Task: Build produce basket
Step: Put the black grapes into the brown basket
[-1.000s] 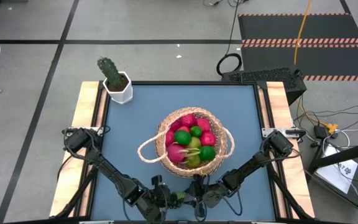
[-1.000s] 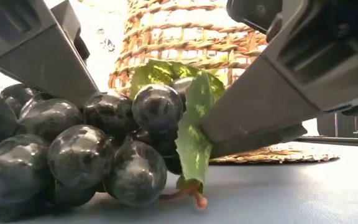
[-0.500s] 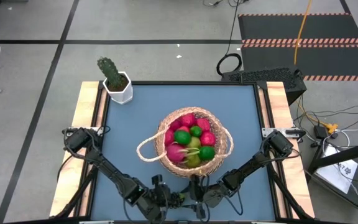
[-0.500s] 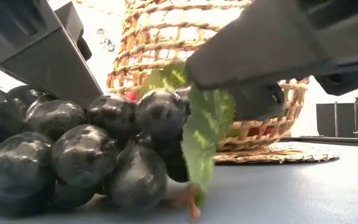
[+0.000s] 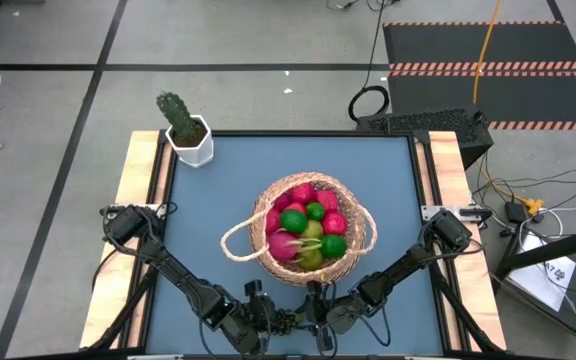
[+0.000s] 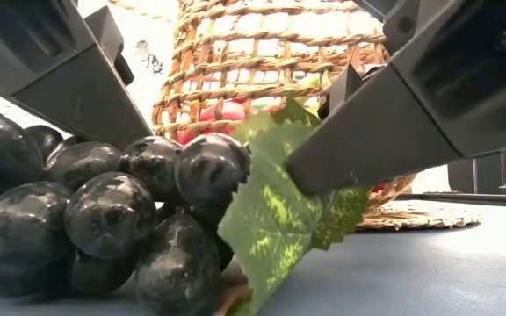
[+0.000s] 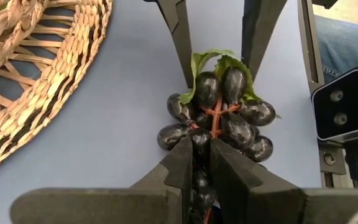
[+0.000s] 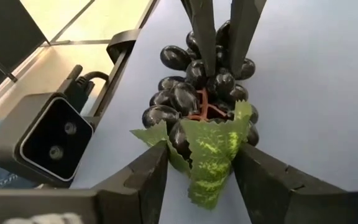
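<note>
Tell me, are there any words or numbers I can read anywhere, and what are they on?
None can be read.
A white sheet on the floor, right of the table, carries dark marks, too small to read.
Pale marks along the edge of the right gripper body are cut off, unreadable.
The basket, the grape bunch and the white pot bear no writing.

Overhead view straight down, low view close, both wrist views sharing grapes (image 7: 219, 118)
</note>
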Robot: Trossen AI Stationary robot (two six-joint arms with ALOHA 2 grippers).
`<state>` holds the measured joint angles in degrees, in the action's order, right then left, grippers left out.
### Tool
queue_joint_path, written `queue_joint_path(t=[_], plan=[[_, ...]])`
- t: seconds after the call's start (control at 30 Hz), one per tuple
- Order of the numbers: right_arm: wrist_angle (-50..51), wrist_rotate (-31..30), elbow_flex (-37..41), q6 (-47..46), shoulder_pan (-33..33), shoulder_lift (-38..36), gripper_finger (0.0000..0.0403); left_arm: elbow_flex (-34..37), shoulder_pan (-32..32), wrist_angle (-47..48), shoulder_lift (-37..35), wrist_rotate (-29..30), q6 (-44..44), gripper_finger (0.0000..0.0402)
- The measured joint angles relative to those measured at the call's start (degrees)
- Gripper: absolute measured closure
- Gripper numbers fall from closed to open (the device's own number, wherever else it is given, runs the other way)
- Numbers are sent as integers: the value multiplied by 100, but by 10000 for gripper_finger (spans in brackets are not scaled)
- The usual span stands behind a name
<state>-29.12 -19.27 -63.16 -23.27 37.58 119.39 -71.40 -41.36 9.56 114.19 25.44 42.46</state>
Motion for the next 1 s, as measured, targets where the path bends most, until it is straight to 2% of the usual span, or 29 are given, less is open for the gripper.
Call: queue_joint_path(t=[0.37,0.53,0.7,1.0], plan=[[150,-4,0,170,-7,9,176,0,4,2,0,6,-35,346],[115,2,0,297,-77,9,174,0,4,2,0,6,-33,346],[-52,174,0,314,-140,105,212,0,4,-2,0,6,-39,346],[-193,350,0,294,-192,238,322,0,2,-29,5,6,-92,346]])
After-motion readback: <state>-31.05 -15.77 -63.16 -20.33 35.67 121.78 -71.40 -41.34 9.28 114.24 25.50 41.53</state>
